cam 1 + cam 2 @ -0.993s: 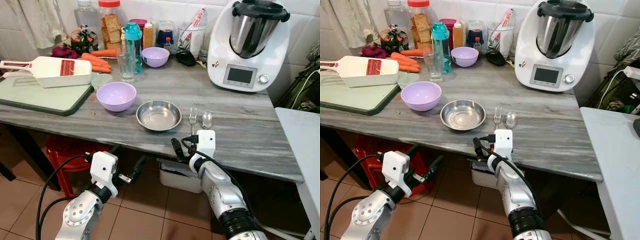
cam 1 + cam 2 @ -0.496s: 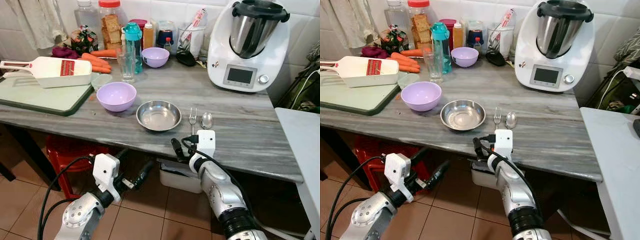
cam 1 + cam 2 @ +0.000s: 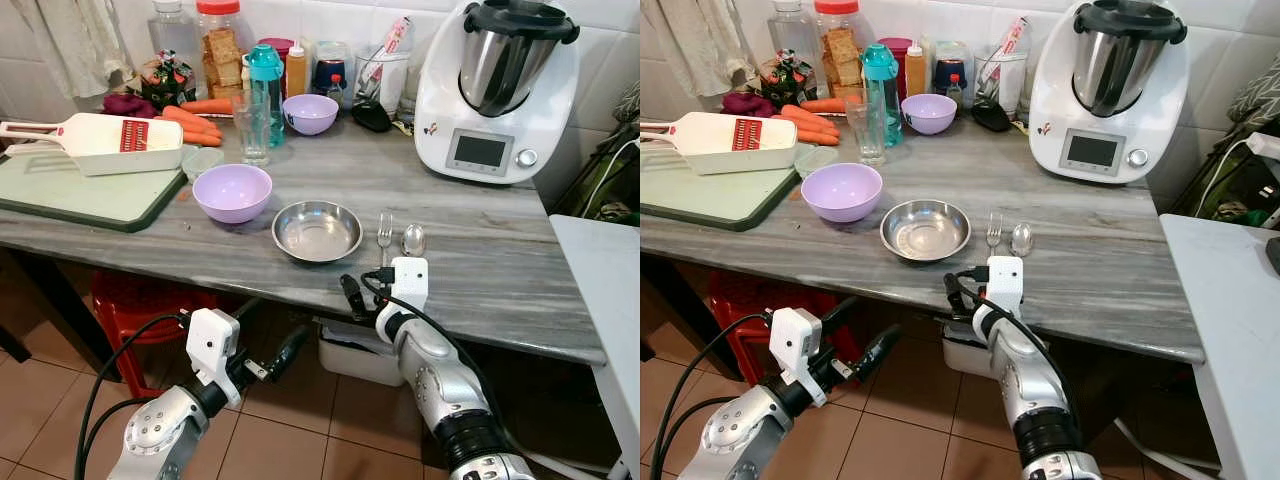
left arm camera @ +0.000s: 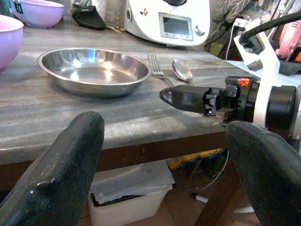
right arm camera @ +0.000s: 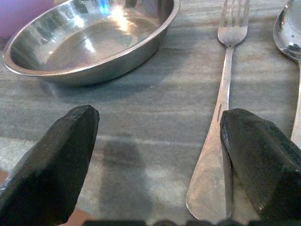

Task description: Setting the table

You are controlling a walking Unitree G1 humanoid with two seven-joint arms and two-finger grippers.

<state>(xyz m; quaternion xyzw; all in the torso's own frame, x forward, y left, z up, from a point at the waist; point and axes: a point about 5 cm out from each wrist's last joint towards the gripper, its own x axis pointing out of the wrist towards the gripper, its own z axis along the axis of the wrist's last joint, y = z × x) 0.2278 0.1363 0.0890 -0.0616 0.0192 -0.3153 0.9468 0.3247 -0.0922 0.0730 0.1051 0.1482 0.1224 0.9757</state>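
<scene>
Right gripper point(image 5: 155, 155) poised at the table edge, fingers spread wide, nothing held.
The fork point(image 5: 221, 136) lies beside the steel bowl point(image 3: 317, 230), spoon point(image 3: 413, 239) alongside; the handle should be centred between the fingers before closing; the left gripper point(image 4: 164, 174) hangs open below.

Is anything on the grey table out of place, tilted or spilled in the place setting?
Nothing stands out. The round steel bowl sits upright and empty on the grey table; the steel fork and steel spoon lie side by side to its right. The right gripper, open, is near the fork handle.
</scene>
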